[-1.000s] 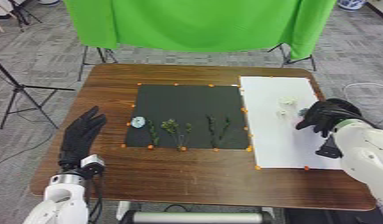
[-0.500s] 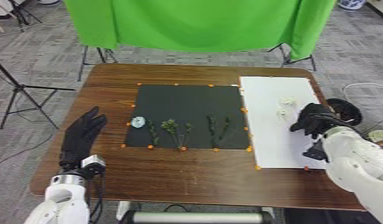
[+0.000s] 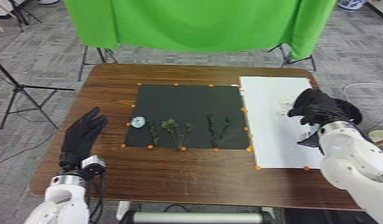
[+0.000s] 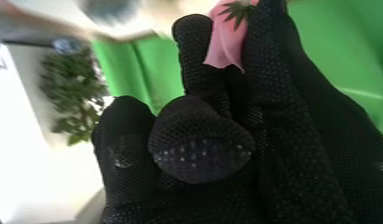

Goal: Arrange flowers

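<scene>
On the dark mat [image 3: 183, 95] lie a pale blue flower [image 3: 139, 122], a thin green stem [image 3: 154, 132], a leafy green bunch [image 3: 171, 127] and darker green sprigs [image 3: 211, 125]. Small white flowers [image 3: 286, 101] rest on the white board [image 3: 263, 140]. My right hand [image 3: 317, 106] is over the board's right edge, close beside them. In the right wrist view, a pink flower [image 4: 227, 42] with small green leaves is pinched between the fingers of my right hand [image 4: 285, 130]. My left hand [image 3: 78, 137] is at the table's left side, fingers straight, holding nothing.
A black container [image 3: 350, 111] stands at the right edge, partly behind my right hand. Orange markers [image 3: 245, 109] line the mat and board. Green cloth [image 3: 201, 25] hangs beyond the brown table [image 3: 187, 175]. A tripod [image 3: 19, 85] stands to the left.
My right hand has risen a little and shifted slightly over the board's right edge, turning as it went. The left hand and the flowers on the mat have kept their places.
</scene>
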You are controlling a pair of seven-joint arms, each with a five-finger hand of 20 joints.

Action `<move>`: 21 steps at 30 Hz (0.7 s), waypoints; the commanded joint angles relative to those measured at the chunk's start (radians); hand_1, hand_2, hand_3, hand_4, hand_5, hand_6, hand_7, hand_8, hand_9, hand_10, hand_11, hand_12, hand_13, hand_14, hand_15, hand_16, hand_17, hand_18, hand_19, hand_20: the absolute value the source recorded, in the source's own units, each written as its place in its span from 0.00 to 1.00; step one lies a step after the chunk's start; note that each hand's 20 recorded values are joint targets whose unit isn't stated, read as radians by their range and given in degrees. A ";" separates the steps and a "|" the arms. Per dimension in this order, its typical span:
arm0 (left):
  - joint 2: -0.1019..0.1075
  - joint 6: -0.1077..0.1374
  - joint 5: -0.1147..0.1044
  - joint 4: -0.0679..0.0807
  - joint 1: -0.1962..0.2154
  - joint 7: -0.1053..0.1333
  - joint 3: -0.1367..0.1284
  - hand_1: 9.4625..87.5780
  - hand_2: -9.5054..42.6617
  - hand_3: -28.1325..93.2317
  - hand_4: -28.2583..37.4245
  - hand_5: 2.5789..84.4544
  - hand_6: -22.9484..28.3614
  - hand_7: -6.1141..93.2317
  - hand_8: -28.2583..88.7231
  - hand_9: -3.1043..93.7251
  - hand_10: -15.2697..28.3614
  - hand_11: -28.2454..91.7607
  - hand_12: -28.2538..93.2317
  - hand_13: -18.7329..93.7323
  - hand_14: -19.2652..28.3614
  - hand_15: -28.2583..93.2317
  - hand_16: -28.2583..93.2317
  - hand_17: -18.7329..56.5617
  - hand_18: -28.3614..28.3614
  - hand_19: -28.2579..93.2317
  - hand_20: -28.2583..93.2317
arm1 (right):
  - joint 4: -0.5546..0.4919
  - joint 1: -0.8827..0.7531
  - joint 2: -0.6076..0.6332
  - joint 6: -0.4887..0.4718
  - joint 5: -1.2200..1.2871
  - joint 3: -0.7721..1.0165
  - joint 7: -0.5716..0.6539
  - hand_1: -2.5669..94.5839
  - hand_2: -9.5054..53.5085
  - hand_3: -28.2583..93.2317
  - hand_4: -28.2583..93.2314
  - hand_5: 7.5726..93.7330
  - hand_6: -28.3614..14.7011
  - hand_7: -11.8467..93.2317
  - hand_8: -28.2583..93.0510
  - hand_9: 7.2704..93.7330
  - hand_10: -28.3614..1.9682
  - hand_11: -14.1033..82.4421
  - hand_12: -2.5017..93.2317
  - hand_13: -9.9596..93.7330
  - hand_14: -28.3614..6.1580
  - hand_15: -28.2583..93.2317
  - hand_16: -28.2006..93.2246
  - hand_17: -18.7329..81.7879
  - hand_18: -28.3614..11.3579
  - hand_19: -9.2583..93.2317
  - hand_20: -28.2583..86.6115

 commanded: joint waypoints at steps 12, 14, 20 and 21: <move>0.025 0.012 -0.008 0.015 -0.004 -0.011 -0.005 0.13 0.01 0.83 0.00 0.51 0.48 0.18 0.18 0.50 0.64 0.37 0.32 0.49 0.71 0.32 0.23 0.35 0.67 0.25 0.37 | 0.132 0.858 -0.412 -0.046 0.074 -0.690 -0.161 0.62 0.00 0.77 0.09 0.85 0.71 0.36 0.29 0.93 0.59 0.19 0.39 1.00 0.82 0.73 0.47 0.86 0.43 1.00 0.75; 0.028 0.008 -0.005 0.017 -0.012 -0.012 0.001 0.13 0.01 0.83 0.00 0.51 0.48 0.18 0.18 0.50 0.64 0.37 0.32 0.49 0.71 0.32 0.23 0.35 0.67 0.25 0.37 | 0.169 0.878 -0.477 -0.051 0.070 -0.730 -0.174 0.62 0.00 0.77 0.09 0.85 0.71 0.36 0.29 0.93 0.59 0.19 0.39 1.00 0.82 0.73 0.47 0.86 0.43 1.00 0.75; 0.037 0.006 -0.014 0.019 -0.028 -0.001 0.005 0.12 0.02 0.83 0.00 0.51 0.48 0.18 0.18 0.50 0.65 0.37 0.32 0.49 0.71 0.32 0.23 0.35 0.67 0.25 0.37 | 0.256 0.920 -0.598 -0.093 0.083 -0.818 -0.194 0.62 0.00 0.77 0.09 0.85 0.71 0.36 0.28 0.93 0.59 0.19 0.38 1.00 0.82 0.73 0.47 0.86 0.43 1.00 0.75; 0.038 0.004 -0.013 0.017 -0.027 0.001 0.003 0.12 0.01 0.83 0.00 0.51 0.48 0.18 0.18 0.50 0.65 0.37 0.32 0.49 0.71 0.32 0.23 0.35 0.67 0.25 0.37 | 0.272 0.919 -0.616 -0.101 0.085 -0.825 -0.200 0.62 0.00 0.77 0.09 0.85 0.71 0.36 0.28 0.93 0.60 0.19 0.38 1.00 0.82 0.73 0.47 0.86 0.43 1.00 0.75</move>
